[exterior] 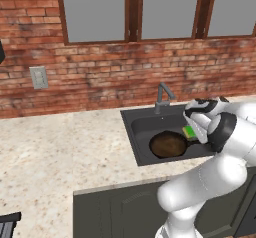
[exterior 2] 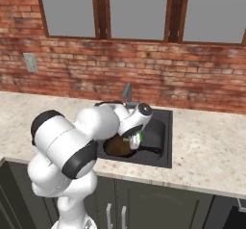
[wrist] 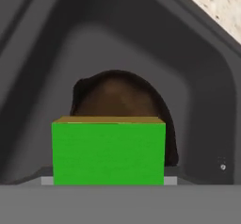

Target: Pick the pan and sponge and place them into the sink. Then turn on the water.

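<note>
The dark brown pan [exterior: 168, 144] lies inside the dark sink [exterior: 131, 127], its handle pointing right in the right base view. My gripper [exterior: 193, 128] hangs over the basin just right of the pan, shut on the green sponge [exterior: 188, 132]. In the hand view the sponge [wrist: 108, 152] sits close at the bottom centre with its yellowish side up. Behind it are the pan [wrist: 117, 96] and the basin wall [wrist: 42, 77]. In the right base view the sponge [exterior 2: 138, 140] peeks out beside the pan [exterior 2: 116, 147]. No water falls from the grey faucet [exterior: 162, 98].
Speckled beige counter [exterior: 55, 152] runs left of the sink, and more counter [exterior 2: 206, 141] lies to its right. A brick wall [exterior: 100, 72] with windows stands right behind the faucet. Dark cabinet fronts [exterior: 115, 212] are below the counter edge.
</note>
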Robot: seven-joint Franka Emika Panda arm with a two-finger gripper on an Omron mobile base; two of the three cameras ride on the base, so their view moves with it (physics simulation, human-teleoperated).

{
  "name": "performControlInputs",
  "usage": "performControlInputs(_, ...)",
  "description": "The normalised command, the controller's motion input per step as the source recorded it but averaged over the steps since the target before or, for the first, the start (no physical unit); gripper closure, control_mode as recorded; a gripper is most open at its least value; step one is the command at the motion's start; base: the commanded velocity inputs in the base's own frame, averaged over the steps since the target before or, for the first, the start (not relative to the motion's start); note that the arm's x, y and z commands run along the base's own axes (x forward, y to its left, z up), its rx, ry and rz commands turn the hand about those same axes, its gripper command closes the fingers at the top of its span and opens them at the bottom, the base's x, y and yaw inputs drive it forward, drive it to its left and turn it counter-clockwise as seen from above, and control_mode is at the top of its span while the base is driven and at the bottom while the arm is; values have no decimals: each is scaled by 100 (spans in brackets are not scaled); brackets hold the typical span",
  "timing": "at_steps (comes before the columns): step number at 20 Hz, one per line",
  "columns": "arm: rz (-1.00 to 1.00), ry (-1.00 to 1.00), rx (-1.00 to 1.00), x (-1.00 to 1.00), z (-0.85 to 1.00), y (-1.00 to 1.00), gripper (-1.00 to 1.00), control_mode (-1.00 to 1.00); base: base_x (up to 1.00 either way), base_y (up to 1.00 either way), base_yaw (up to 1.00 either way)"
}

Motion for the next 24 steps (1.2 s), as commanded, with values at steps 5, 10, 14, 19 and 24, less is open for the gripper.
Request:
performControlInputs(5,12,0,0,45,-32,27,100,-100,0,0,0)
performControlInputs(10,6,0,0,46,-50,17,100,-100,0,0,0)
performControlInputs(14,3,0,0,22,-46,-6,100,-100,0,0,0)
performControlInputs(19,4,0,0,15,-32,-16,100,-100,0,0,0)
performControlInputs(24,5,0,0,40,-20,-2,100,-100,0,0,0)
